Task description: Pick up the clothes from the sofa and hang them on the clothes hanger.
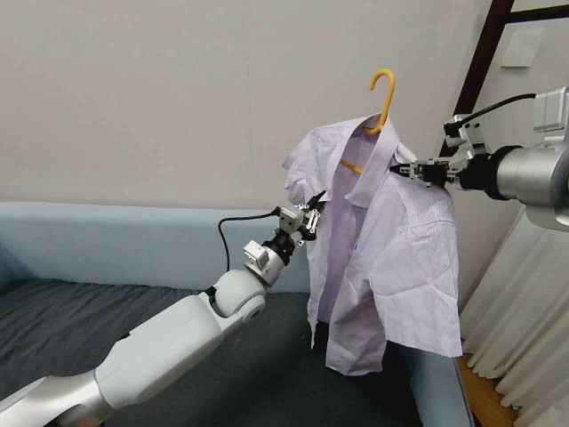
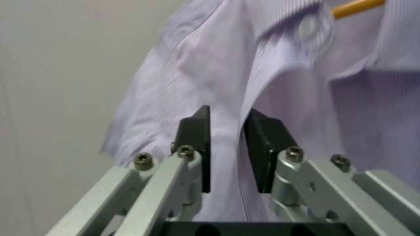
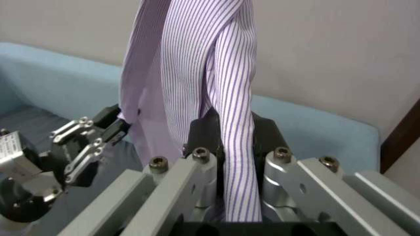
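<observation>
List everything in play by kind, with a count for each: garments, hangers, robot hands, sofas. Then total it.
Garments: 1, the striped shirt
Hangers: 1, the yellow hanger
Robot hands: 2, the left hand and the right hand, only the right closed on the shirt
Sofas: 1, the blue sofa
Total: 5

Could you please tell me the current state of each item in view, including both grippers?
shirt: draped on the hanger, front open, held up over the sofa.
hanger: inside the shirt's collar, hook upright, hooked on nothing.
left gripper: opening at the shirt's front edge.
right gripper: shut on a fold of the shirt at its shoulder.
</observation>
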Robot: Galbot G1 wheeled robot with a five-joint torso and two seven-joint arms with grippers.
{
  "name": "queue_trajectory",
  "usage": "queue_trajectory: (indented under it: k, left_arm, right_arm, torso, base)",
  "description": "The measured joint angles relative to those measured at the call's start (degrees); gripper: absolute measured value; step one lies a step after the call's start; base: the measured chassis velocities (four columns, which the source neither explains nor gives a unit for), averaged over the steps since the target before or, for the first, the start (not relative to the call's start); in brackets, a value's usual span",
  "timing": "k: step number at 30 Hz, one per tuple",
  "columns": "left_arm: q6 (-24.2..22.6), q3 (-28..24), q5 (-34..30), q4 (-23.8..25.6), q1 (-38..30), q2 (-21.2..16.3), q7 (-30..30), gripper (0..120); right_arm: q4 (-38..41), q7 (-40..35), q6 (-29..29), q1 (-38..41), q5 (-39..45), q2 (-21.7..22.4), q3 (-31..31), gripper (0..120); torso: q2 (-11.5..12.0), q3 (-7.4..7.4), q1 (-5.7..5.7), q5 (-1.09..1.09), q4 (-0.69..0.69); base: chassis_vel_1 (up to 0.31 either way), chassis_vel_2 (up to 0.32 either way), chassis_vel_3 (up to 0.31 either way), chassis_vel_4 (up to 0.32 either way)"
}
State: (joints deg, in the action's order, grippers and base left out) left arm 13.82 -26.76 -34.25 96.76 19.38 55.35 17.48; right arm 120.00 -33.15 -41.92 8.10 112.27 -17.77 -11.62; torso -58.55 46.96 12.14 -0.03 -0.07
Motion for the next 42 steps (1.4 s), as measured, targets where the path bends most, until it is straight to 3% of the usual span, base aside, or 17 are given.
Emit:
queue_trajectory:
  k: [7,11,12,14,15,18,20,22,27,35,38,42]
  left_arm:
    - [1.26,4.19,1.12,3.27,8.09,-3.71,0.43,50]
    - [1.57,16.76,0.31,8.24,20.78,-4.44,0.30,70]
    - [1.57,16.76,0.31,8.24,20.78,-4.44,0.30,70]
    - [0.83,23.73,-0.57,11.82,29.73,-4.28,0.70,82]
    - [0.83,23.73,-0.57,11.82,29.73,-4.28,0.70,82]
    - [-0.65,30.17,-0.99,16.72,40.84,-4.08,1.15,94]
    - [-0.78,31.42,-0.76,17.77,44.23,-3.74,1.16,98]
    - [-0.64,34.68,0.35,19.66,51.48,-2.71,1.17,100]
    - [0.78,39.09,3.75,21.19,59.35,-0.02,-0.13,100]
    - [1.59,40.07,7.64,20.95,62.86,5.99,-1.53,100]
    - [1.24,39.71,8.57,20.60,62.92,6.87,-1.53,100]
    - [0.83,40.06,8.81,20.58,63.05,6.60,-1.24,100]
  right_arm:
    - [0.76,1.16,0.00,-2.93,-0.46,3.24,1.94,7]
    - [1.85,0.45,0.00,-4.44,0.51,5.49,3.34,7]
    - [1.85,0.45,0.00,-4.44,0.51,5.49,3.34,7]
    - [2.44,-0.74,0.04,-6.18,0.81,6.01,4.49,7]
    - [2.44,-0.74,0.04,-6.18,0.81,6.01,4.49,7]
    - [3.32,-2.06,0.56,-8.29,0.01,5.24,5.51,7]
    - [3.49,-2.29,0.79,-9.60,-0.89,4.71,6.54,7]
    - [3.68,-2.57,0.98,-11.80,-3.53,3.43,7.89,7]
    - [3.63,-3.49,0.82,-13.83,-6.60,2.03,8.60,7]
    - [1.03,-2.38,0.27,-17.68,-14.43,-1.14,10.75,7]
    - [-0.74,-1.79,0.18,-19.48,-17.57,-3.57,11.84,7]
    - [-0.61,-1.90,0.12,-19.76,-17.73,-3.60,11.30,7]
  torso:
    - [0.00,-0.01,0.00,0.00,0.00]
    - [0.00,-0.01,0.00,-0.01,-0.01]
    - [0.00,-0.01,0.00,-0.01,-0.01]
    - [0.00,-0.01,0.00,-0.02,0.02]
    - [0.00,-0.01,0.00,-0.02,0.02]
    - [0.00,-0.02,-0.01,0.00,0.00]
    - [-0.01,-0.01,0.00,-0.01,0.00]
    - [-0.01,-0.01,-0.01,-0.01,0.03]
    - [-0.01,-0.01,-0.01,0.00,0.01]
    - [0.00,0.00,-0.01,-0.01,0.00]
    - [0.00,0.00,0.00,0.00,0.00]
    - [0.01,0.01,0.01,0.01,0.02]
  base:
    - [0.000,0.000,0.000,0.000]
    - [0.000,0.000,0.000,0.000]
    - [0.000,0.000,0.000,0.000]
    - [0.000,0.000,0.000,0.000]
    - [0.000,0.000,0.000,0.000]
    - [0.000,0.000,0.000,0.000]
    - [0.000,0.000,0.000,0.000]
    - [0.000,0.000,0.000,0.000]
    - [0.000,0.000,0.000,0.000]
    - [0.000,0.000,0.000,0.000]
    - [0.000,0.000,0.000,0.000]
    - [0.000,0.000,0.000,0.000]
